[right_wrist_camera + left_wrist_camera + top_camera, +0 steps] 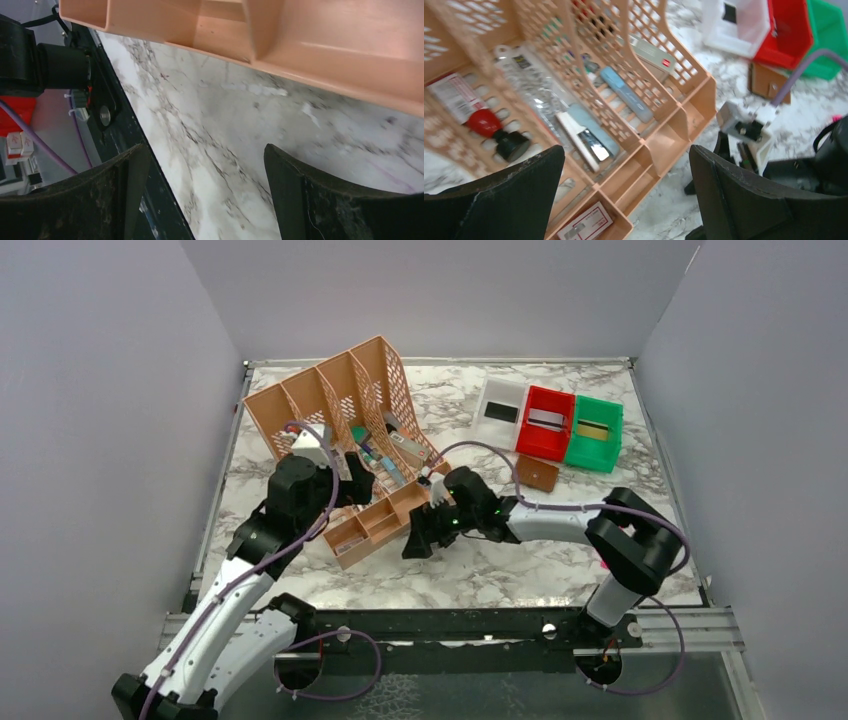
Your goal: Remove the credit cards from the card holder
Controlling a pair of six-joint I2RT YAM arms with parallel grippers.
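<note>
The brown card holder (538,473) lies flat on the marble just in front of the red bin, and it also shows at the upper right of the left wrist view (766,82). No gripper touches it. Flat credit cards lie in the bins: a dark one (500,412) in the white bin, a greyish one (546,420) in the red bin and another (592,430) in the green bin. My left gripper (358,480) (626,175) hovers open over the peach organiser. My right gripper (415,543) (205,185) is open and empty above bare marble beside the organiser's front edge.
A peach mesh desk organiser (350,410) (664,145) (300,50) with pens, a stamp and small items fills the left half. White (480,400), red (530,445) and green (610,455) bins stand in a row at the back right. Grey walls enclose the table.
</note>
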